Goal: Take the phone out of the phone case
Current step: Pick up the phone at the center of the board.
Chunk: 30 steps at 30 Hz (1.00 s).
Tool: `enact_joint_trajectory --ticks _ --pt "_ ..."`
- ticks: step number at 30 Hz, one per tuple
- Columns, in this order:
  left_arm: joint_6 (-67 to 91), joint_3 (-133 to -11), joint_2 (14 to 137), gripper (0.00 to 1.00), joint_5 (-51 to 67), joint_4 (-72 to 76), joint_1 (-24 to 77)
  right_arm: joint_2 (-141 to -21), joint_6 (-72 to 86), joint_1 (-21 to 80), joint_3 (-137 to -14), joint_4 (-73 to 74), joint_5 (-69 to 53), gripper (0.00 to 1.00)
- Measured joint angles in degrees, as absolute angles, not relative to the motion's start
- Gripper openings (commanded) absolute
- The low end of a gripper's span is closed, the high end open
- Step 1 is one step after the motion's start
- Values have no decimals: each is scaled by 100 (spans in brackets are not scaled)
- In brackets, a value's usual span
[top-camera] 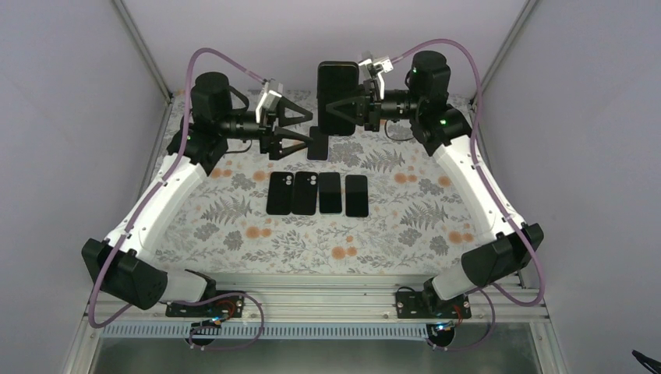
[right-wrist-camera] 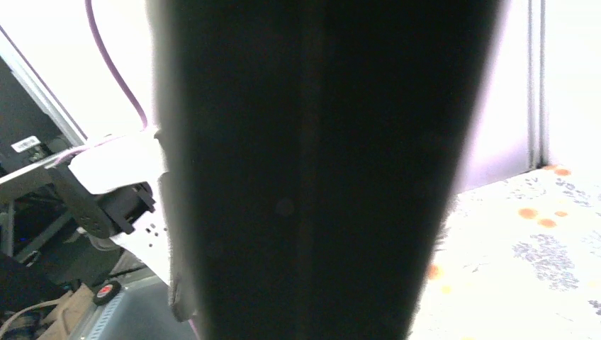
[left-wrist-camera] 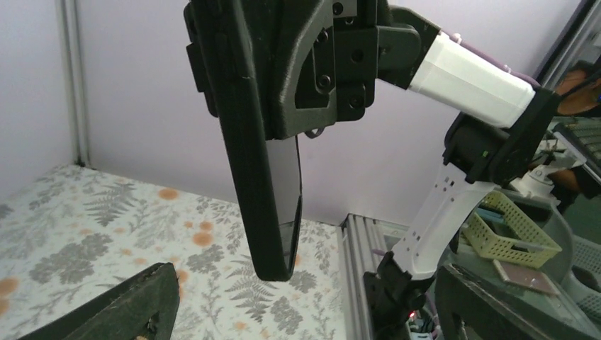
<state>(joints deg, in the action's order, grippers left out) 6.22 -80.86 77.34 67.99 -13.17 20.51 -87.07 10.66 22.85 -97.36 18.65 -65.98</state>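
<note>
we count two grippers, both in the upper middle of the top view. the right gripper (top-camera: 348, 107) is clenched on one phone case (top-camera: 337, 93), which it holds upright, clear of the surface (top-camera: 234, 226). the left gripper (top-camera: 306, 128) is released, its two fingers spread wide. its tips sit just beside the left edge of the held case, and we see no contact.

in the left wrist view the case (left-wrist-camera: 244, 149) hangs edge-on from the top of the frame to well below the middle. the phone (left-wrist-camera: 289, 202) shows as one glossy strip along its right side and is still seated in the case. the left gripper's own two fingers (left-wrist-camera: 120, 308) show in the bottom corners, well apart, with nothing between them. the right wrist view is almost filled by one dark, blurred slab, and we cannot tell its details.

on the surface at the centre of the top view lie four dark slabs (top-camera: 318, 194), side by side in one row. the left two show a small pale mark near the upper corner, and the right two are plain black. a fifth flat dark piece (top-camera: 318, 145) lies above the row, just under the left gripper's tips. we cannot tell whether it is a phone or a case.
</note>
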Motion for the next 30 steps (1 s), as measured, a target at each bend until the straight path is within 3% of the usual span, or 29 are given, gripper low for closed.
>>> enact_joint_trajectory --ticks 4,12,19,27,30 --pt "998 -7946 7736 72 6790 -790 2171 -8665 1522 2285 -9566 1402 -6812 4" --pt "1562 -7787 7752 58 6785 -137 2410 -8619 2012 2287 -9284 867 -6987 4" --pt "2038 -7752 7924 31 6735 405 2532 -8576 2152 2324 -9089 698 -7030 4" --pt "2355 -7623 7979 30 6729 733 2589 -8512 2171 2324 -9004 644 -7043 4" --pt "2532 -7496 7983 25 6729 952 2626 -8512 2239 2324 -8982 556 -7041 4"
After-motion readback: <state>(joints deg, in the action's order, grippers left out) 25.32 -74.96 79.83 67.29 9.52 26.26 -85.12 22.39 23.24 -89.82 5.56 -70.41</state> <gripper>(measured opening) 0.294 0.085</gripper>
